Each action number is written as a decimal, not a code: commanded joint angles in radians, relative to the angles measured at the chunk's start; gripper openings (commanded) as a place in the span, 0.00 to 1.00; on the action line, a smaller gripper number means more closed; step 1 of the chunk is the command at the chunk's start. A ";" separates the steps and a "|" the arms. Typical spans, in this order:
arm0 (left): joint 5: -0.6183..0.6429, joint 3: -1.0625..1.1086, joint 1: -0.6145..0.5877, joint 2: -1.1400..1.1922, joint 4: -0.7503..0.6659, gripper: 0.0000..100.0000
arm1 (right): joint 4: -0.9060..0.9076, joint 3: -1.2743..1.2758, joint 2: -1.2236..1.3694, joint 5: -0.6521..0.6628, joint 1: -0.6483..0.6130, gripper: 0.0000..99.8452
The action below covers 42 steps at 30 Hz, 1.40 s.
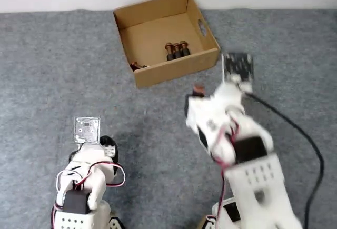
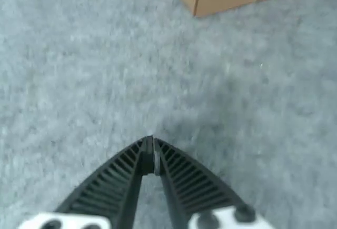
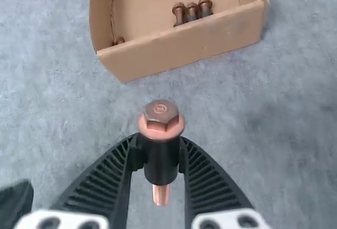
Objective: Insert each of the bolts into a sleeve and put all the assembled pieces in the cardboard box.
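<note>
right wrist view: pincer [image 3: 159,147] clamps sleeved bolt [image 3: 161,118].

No readable txt, labels or nos. anywhere (cardboard box [image 1: 176,67] walls are plain).

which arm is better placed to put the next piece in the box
Right. The right gripper is shut on a bolt-and-sleeve piece, facing the cardboard box close ahead. The left gripper is shut and empty over the carpet, farther from the box.
</note>
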 commanded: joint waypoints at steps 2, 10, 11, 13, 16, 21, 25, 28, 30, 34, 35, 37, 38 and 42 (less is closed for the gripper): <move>-0.009 -0.002 -0.003 -0.008 -0.031 0.00 | -0.120 -0.325 0.302 0.000 0.015 0.01; -0.006 -0.002 -0.003 -0.006 0.015 0.00 | -0.203 -0.838 0.846 0.086 0.016 0.01; -0.006 -0.002 -0.005 -0.006 0.026 0.00 | -0.211 -0.904 0.908 0.098 0.016 0.01; -0.006 -0.002 -0.018 -0.006 0.035 0.00 | -0.225 -1.030 1.029 0.121 0.016 0.01; -0.006 -0.002 -0.081 -0.006 0.035 0.00 | -0.237 -1.208 1.205 0.160 0.016 0.01; -0.005 -0.002 -0.175 -0.006 0.037 0.00 | -0.237 -1.448 1.475 0.227 0.013 0.01; -0.005 -0.002 -0.175 -0.006 0.040 0.00 | -0.226 -1.588 1.656 0.255 0.013 0.01; -0.005 -0.002 -0.175 -0.006 0.040 0.00 | -0.182 -1.669 1.748 0.255 0.010 0.01; -0.005 -0.002 -0.175 -0.006 0.040 0.00 | -0.128 -1.718 1.799 0.281 0.007 0.01; -0.005 -0.002 -0.175 -0.006 0.040 0.00 | -0.038 -1.795 1.880 0.328 -0.001 0.04; -0.005 -0.002 -0.175 -0.006 0.040 0.00 | -0.021 -1.814 1.896 0.338 -0.001 0.06; -0.005 -0.002 -0.175 -0.006 0.040 0.00 | 0.012 -1.850 1.919 0.341 -0.001 0.13; -0.005 -0.002 -0.175 -0.006 0.040 0.00 | 0.031 -1.867 1.926 0.341 -0.001 0.16; -0.005 -0.002 -0.176 -0.006 0.040 0.00 | 0.090 -1.935 1.945 0.341 -0.007 0.19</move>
